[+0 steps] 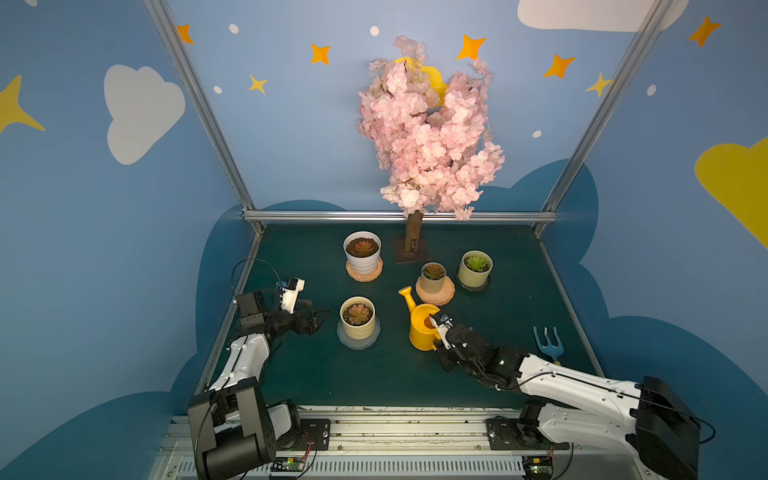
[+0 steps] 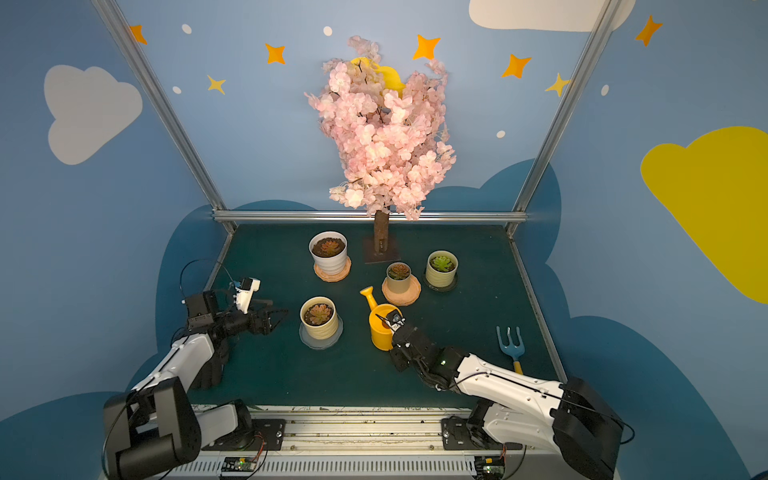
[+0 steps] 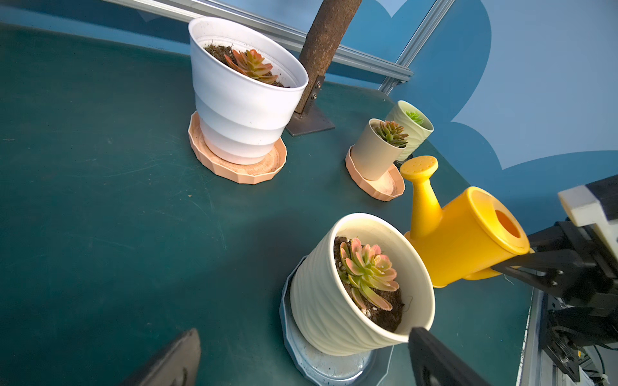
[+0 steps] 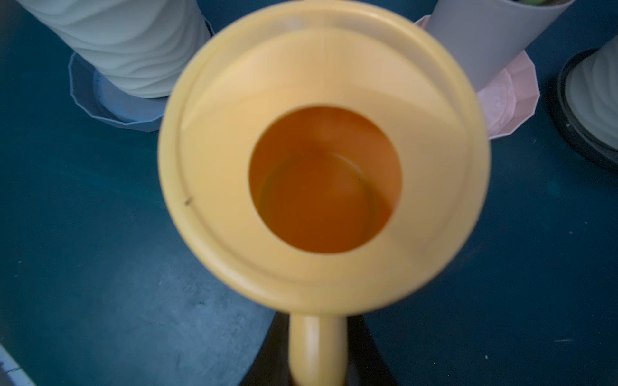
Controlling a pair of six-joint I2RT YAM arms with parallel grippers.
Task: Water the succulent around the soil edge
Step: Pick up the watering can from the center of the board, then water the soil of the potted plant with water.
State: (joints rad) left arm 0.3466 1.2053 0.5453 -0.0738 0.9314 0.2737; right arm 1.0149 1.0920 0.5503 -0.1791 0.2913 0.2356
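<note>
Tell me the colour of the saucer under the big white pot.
Peach-pink. The saucer under the white pot shows best in the left wrist view.

Smooth shiny yellow plastic watering can, matt scuffed green counter, rough brown tree trunk, wavy-sided cream pot, shiny metal rail.

Watering can blurred close-up; handle cut off by frame edge.

Blue walls painted with clouds and stars; aluminium frame posts upper left and right; dark teal worktop lower centre.
</note>
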